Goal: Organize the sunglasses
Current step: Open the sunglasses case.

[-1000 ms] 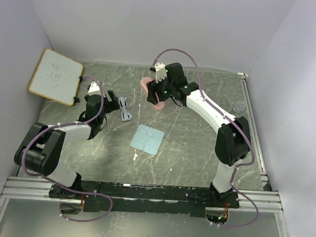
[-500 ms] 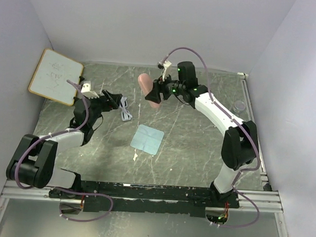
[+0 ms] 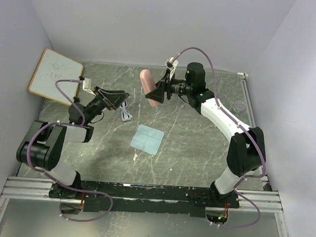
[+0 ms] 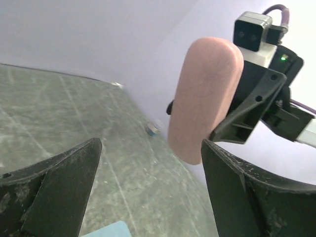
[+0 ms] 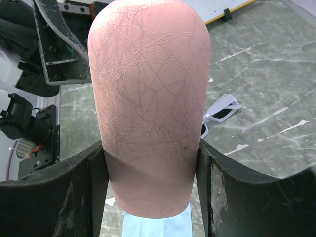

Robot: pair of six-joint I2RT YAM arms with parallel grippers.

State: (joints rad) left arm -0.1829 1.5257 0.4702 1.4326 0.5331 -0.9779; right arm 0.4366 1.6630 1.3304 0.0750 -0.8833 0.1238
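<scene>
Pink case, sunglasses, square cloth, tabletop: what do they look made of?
Pink case: looks like faux leather, matte, fine crease grain.
Sunglasses: likely plastic, smooth whitish frame, dark lenses.
Cloth: pale blue soft fabric, maybe microfibre, lying flat.
Tabletop: grey marble look, white veins; possibly printed laminate.

One sunglasses pair [image 5: 220, 112], one pink case [image 3: 150, 88], one blue cloth [image 3: 147, 139], one whiteboard [image 3: 55, 75].

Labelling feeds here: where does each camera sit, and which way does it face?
Top external: above, behind the bases, looking down at the table; both arms show.
Left wrist: on the left gripper, facing the pink case; own open fingers show.
Right wrist: on the right gripper, facing case and sunglasses; own fingers clamp the case.
Shared: all see the case.
</scene>
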